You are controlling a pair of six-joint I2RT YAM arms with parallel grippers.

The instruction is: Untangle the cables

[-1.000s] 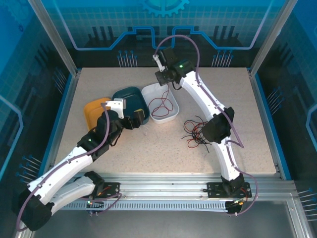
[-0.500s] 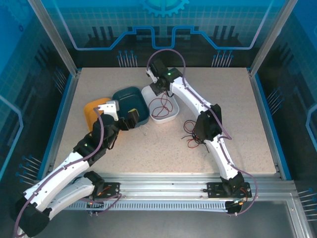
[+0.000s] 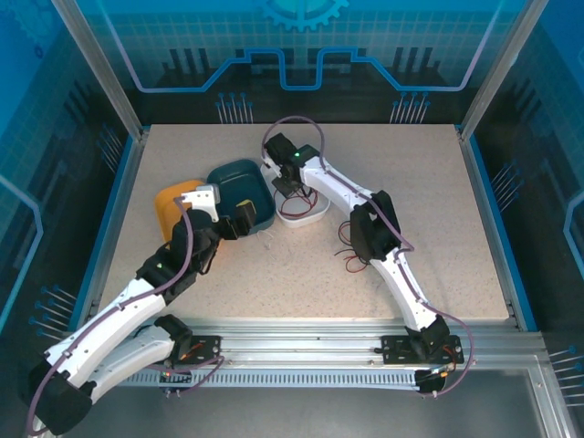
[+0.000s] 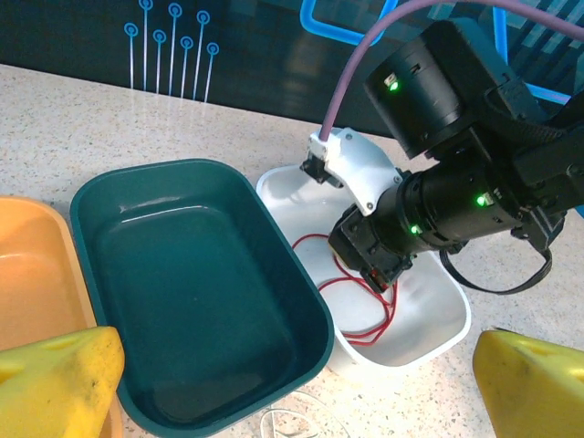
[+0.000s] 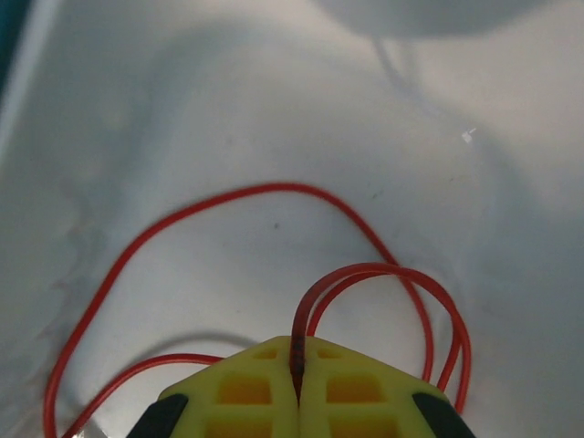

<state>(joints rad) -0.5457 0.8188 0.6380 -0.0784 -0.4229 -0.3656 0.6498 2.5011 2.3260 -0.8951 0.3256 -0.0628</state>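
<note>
right gripper (image 5: 298,388) clamped on red cable (image 5: 265,190) inside white tray (image 4: 456,315); left gripper (image 4: 292,376) spread wide, empty, beside teal tray (image 4: 182,274).

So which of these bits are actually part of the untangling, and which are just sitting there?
In the job: thin red cable, pinched by the right gripper inside the white plastic tray; tangle of red and black wires on the table.
Sitting idle: empty dark teal plastic tray; orange plastic tray.

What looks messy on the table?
A jumble of red and black cables lies knotted on the table beside the right arm. One red cable sits looped in the white tray, pinched by the right gripper.
</note>
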